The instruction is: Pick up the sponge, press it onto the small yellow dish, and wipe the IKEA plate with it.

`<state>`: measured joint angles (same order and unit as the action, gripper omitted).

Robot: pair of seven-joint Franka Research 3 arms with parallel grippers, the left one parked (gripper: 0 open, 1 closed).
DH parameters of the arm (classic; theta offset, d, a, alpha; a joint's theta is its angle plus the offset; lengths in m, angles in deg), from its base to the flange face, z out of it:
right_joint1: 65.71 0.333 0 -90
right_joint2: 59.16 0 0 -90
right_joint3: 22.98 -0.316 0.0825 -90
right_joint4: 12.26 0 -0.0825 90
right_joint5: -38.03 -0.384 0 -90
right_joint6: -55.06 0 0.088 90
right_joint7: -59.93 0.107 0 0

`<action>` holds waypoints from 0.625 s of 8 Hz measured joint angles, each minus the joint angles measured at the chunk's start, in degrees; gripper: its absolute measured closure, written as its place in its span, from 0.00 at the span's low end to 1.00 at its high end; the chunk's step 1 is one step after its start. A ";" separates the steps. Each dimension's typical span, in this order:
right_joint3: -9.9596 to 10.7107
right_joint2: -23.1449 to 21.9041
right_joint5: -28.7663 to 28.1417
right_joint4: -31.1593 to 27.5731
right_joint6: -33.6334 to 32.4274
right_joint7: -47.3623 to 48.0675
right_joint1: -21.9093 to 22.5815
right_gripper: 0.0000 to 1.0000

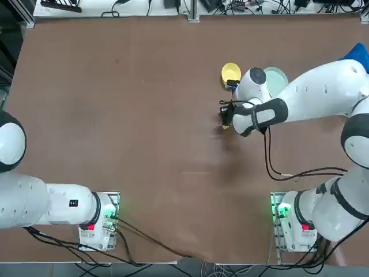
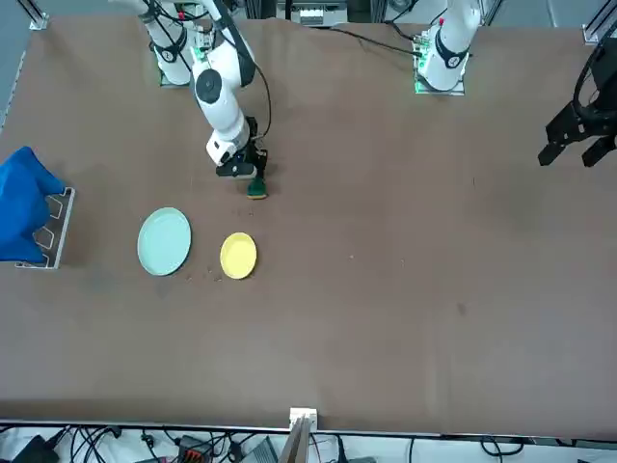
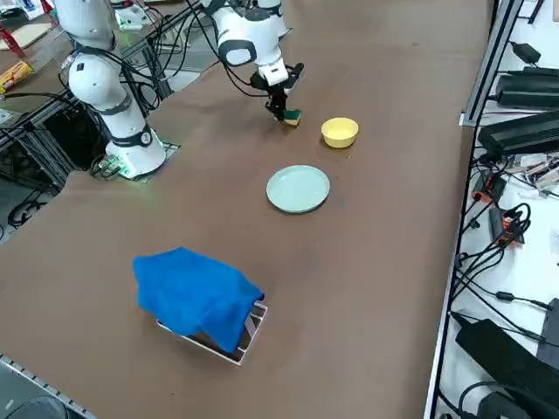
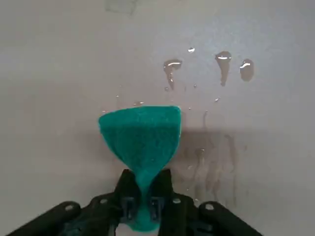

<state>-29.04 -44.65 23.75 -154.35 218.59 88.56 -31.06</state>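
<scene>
A: Right gripper [image 4: 142, 204], what's it doing?

B: Clamped on the sponge [image 4: 140, 135]. Wrist view shows both fingers [image 4: 129, 189] pinching one end so hard the foam narrows to a waist between them; the free green end fans out wide past the tips.

A: Where is it on the table?

B: Robot's side of the dishes. In the front view the gripper [image 2: 253, 174] hangs low over the brown table [image 2: 405, 289], with the sponge [image 2: 256, 189] under it at or just above the surface. Can't tell if it touches. Side view matches: sponge [image 3: 291, 115] below the black fingers, near the small yellow dish [image 3: 340, 132] but apart from it.

A: Dishes?

B: Small yellow dish [image 2: 238, 256] and IKEA plate [image 2: 164, 241] sit side by side, close but not touching. From overhead the arm covers part of the plate [image 1: 278, 78]; the yellow dish [image 1: 230, 73] shows just past the wrist.

A: Anything else?

B: Water drops [image 4: 222, 61] on the tabletop beyond the sponge, wrist view. Blue cloth [image 3: 194, 297] draped over a small rack, well apart from the dishes, at the table's edge on the robot's right.
</scene>
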 joint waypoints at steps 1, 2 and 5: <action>0.08 0.28 0.00 0.00 0.21 0.00 0.00 0.81; 0.10 0.28 0.00 0.04 0.26 0.00 0.00 0.65; 0.46 -0.99 0.00 1.01 0.65 0.00 -0.06 0.15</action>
<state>-28.58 -45.64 23.74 -153.34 219.24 88.56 -31.12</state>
